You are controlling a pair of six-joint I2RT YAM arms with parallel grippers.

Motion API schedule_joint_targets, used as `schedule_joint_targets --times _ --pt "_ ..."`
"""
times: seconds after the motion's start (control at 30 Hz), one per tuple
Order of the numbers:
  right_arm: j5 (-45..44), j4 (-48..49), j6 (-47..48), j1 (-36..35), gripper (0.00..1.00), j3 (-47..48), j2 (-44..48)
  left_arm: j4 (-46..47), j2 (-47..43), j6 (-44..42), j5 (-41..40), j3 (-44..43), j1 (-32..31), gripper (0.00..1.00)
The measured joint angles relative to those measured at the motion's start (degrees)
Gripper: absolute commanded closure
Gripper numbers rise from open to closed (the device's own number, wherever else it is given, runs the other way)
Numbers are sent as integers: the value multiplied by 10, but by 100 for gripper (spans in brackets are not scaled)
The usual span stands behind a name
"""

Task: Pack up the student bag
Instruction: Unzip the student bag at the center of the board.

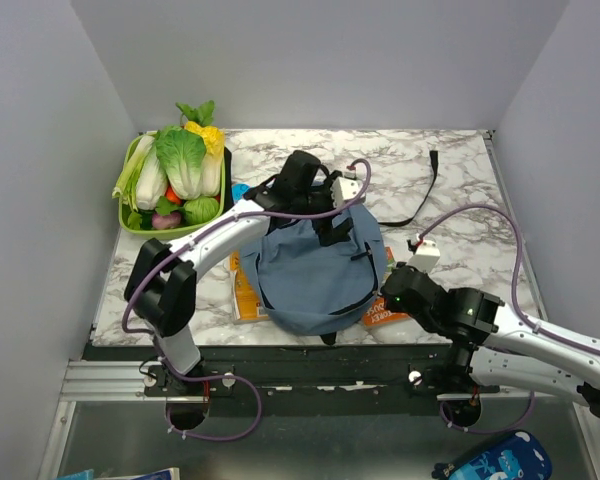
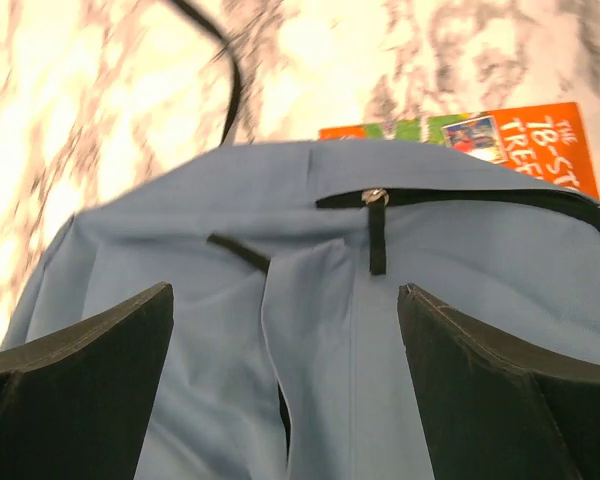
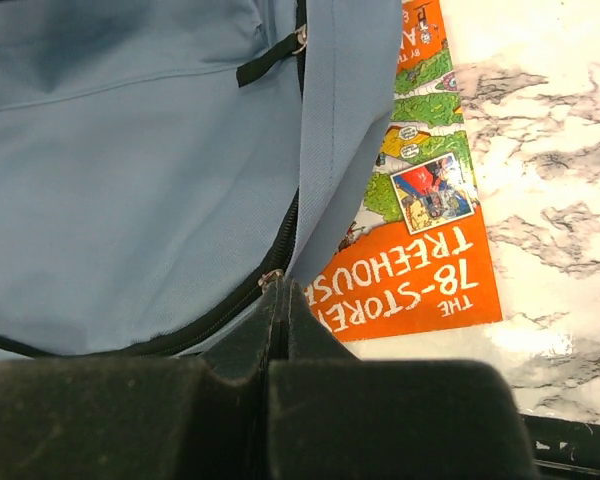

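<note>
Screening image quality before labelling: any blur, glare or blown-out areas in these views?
Top external: evenly lit, sharp. Left wrist: soft overall, marble table blown out, left gripper near-black. Right wrist: student bag and orange book crisp, glare patch on the marble lower right, right gripper dark, defocused.

One student bag (image 1: 315, 275), two orange books (image 1: 246, 297) (image 1: 385, 313), one green basket (image 1: 170, 232) of vegetables.
</note>
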State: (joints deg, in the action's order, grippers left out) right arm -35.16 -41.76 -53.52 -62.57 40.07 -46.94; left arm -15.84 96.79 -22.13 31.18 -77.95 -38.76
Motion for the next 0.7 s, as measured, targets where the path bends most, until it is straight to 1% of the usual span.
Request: schedule_joint_targets --times 0.07,0.13,0.17,0.3,0.4,0.53,0.7 --pt "-6 -7 -9 0 99 0 9 -30 26 -63 47 -36 -4 1" --pt "-10 -14 -16 0 99 0 15 -70 59 -123 72 -75 -13 1" --pt "-12 -16 -20 0 99 0 17 -95 79 -165 81 -97 -21 1" --pt "-14 -20 -28 0 99 0 17 -174 148 -272 90 -153 -52 1" --pt "-14 -21 -32 0 99 0 14 -208 181 -331 90 -170 -69 1" --pt "-14 -20 -32 0 99 0 5 -240 197 -402 89 -172 -84 2" --pt "-13 -10 -18 0 99 1 2 -242 197 -459 90 -172 -93 4"
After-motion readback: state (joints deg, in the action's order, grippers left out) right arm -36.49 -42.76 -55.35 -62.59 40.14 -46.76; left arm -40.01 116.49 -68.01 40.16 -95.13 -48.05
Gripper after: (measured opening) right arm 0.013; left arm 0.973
